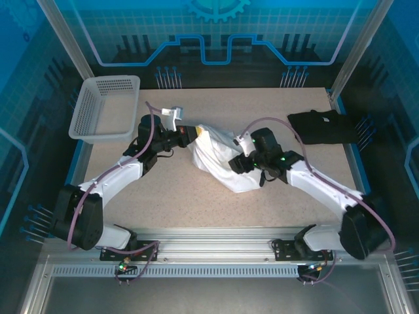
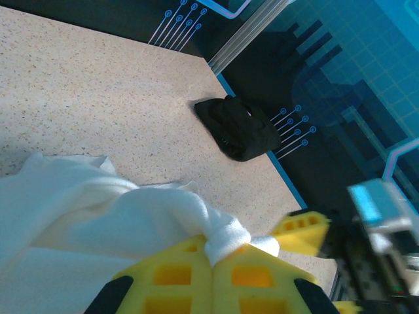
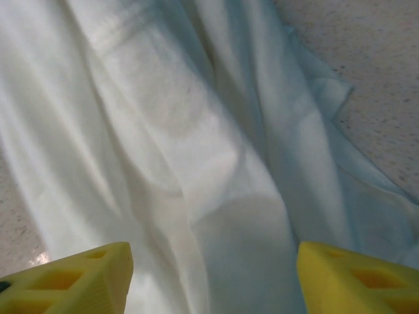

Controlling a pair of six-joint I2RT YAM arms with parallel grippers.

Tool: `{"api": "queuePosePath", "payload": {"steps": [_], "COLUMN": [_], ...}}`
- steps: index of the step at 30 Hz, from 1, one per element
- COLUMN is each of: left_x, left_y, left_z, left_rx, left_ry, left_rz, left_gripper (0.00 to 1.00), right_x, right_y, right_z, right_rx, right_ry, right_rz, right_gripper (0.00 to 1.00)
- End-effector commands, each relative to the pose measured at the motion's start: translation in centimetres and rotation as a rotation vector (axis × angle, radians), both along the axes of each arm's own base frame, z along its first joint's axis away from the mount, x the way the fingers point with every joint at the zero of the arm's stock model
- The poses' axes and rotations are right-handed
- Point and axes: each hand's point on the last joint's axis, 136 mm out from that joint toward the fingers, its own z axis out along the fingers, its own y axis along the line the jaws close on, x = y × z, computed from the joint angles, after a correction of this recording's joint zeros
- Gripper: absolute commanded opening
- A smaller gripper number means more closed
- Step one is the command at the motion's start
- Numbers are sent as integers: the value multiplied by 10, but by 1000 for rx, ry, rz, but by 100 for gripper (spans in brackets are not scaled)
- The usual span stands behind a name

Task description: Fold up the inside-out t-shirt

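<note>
Inside-out t-shirt (image 1: 216,157) bunched at the middle of the bench (image 1: 163,203), one arm at each end.
Overhead: its long axis runs diagonally from the left end effector (image 1: 186,135) to the right end effector (image 1: 239,163), which hangs over its nearer end. Left wrist: fingers (image 2: 177,281) clenched on a fold of white cloth, with the black garment (image 2: 239,127) well beyond. Right wrist: jaws released and spread, cloth directly beneath and ahead.

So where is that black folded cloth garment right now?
In the top view, the black folded cloth garment lies at the far right edge of the speckled table, apart from the white wrinkled cotton t-shirt in the middle.
</note>
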Motion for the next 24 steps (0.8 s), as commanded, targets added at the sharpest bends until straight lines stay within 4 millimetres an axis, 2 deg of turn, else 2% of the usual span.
{"api": "queuePosePath", "payload": {"steps": [1,2,4,6,7,11,13,14,16,18,19,22,24], "left_x": [-10,-11,-10,-7,-4,14,21,24,24,15,9,-21,-45], "left_y": [-5,-5,-2,3,8,41,56,64,71,72,70,59,43], "left_z": [20,20,18,14,11,-20,-33,-40,-44,-39,-35,-16,-11], "left_rx": [-6,-6,0,13,26,160,237,279,327,349,350,331,320], "left_ry": [-73,-74,-67,-56,-47,34,75,105,131,121,107,53,30], "left_rz": [-40,-39,-23,21,53,265,346,388,424,436,433,400,338], "left_gripper": [0,0,0,0,0,0,1,9,20,36,41,56,63], "right_x": [26,32,40,40,36,0,-14,-20,-26,-27,-26,-20,-17], "right_y": [28,33,38,39,37,32,30,30,32,33,34,31,30], "right_z": [-1,-7,-12,4,17,91,116,124,135,143,145,146,148], "right_rx": [32,31,31,52,77,387,529,583,661,727,745,763,772], "right_ry": [-43,-28,-3,3,2,75,118,137,168,191,197,209,213], "right_rz": [59,61,66,79,92,184,203,209,203,191,181,134,117], "right_gripper": [64,57,34,5,0,0,0,0,0,0,0,0,0]}}
